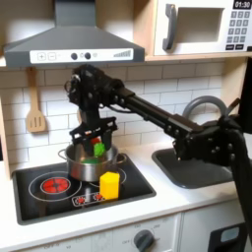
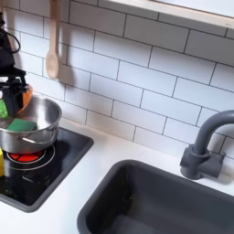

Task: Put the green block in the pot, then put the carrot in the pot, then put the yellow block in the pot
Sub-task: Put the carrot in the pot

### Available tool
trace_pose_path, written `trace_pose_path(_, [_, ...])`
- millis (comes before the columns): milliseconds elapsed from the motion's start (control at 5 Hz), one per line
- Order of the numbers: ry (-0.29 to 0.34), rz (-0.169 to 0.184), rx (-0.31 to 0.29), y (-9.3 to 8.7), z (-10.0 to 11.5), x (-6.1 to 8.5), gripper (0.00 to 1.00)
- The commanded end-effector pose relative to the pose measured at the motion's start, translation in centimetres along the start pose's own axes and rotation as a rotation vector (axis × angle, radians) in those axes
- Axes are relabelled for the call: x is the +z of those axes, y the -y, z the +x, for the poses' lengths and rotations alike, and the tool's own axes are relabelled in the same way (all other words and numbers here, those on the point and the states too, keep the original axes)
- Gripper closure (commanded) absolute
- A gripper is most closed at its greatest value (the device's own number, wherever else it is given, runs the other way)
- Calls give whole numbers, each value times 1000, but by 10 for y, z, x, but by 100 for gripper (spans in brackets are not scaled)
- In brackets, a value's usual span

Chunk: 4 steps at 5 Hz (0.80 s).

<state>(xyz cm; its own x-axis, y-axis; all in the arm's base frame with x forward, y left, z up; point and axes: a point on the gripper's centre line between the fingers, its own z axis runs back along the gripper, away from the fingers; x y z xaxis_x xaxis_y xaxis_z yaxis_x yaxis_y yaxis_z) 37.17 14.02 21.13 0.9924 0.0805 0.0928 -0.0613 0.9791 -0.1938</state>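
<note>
stainless steel, round and shiny, the pot point(image 1: 91, 162) stands on the black two-ring hob point(image 1: 59, 192) set into the white worktop point(image 1: 177, 202) of a toy kitchen; in the second exterior view the pot point(image 2: 26, 128) sits at the second exterior view's left, over a glowing red ring point(image 2: 26, 157). inside it lies the small solid green block point(image 2: 22, 124), resting on the pot's bottom near its middle; in the first exterior view a patch of green point(image 1: 98, 148) shows just over the rim. the stubby orange carrot point(image 1: 90, 151) is in the black claw point(image 1: 93, 148), which hangs right over the pot's mouth with its fingers closed narrowly on the carrot; in the second exterior view the carrot point(image 2: 12, 93) shows as an orange shape between the dark fingers of the claw point(image 2: 11, 99), above the pot's rim and not yet touching the green block. the bright yellow cuboid block point(image 1: 109, 185) stands upright on the hob just in front of the pot, toward the first exterior view's right, apart from the claw. the black jointed arm point(image 1: 148, 108) reaches in from the first exterior view's right, over a dark grey sink point(image 1: 197, 169) with a grey curved tap point(image 2: 203, 146). a wooden spoon point(image 2: 53, 41) hangs on the white tiled wall behind the pot
</note>
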Motion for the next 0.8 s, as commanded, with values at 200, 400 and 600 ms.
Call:
trace_pose_path(200, [-19,-4,11,-3,-7,-8,100])
trace_pose_path(400, [-39,-13,12,-2,-9,-17,100])
trace_pose_path(600, [-47,-19,15,-3,-11,-17,98])
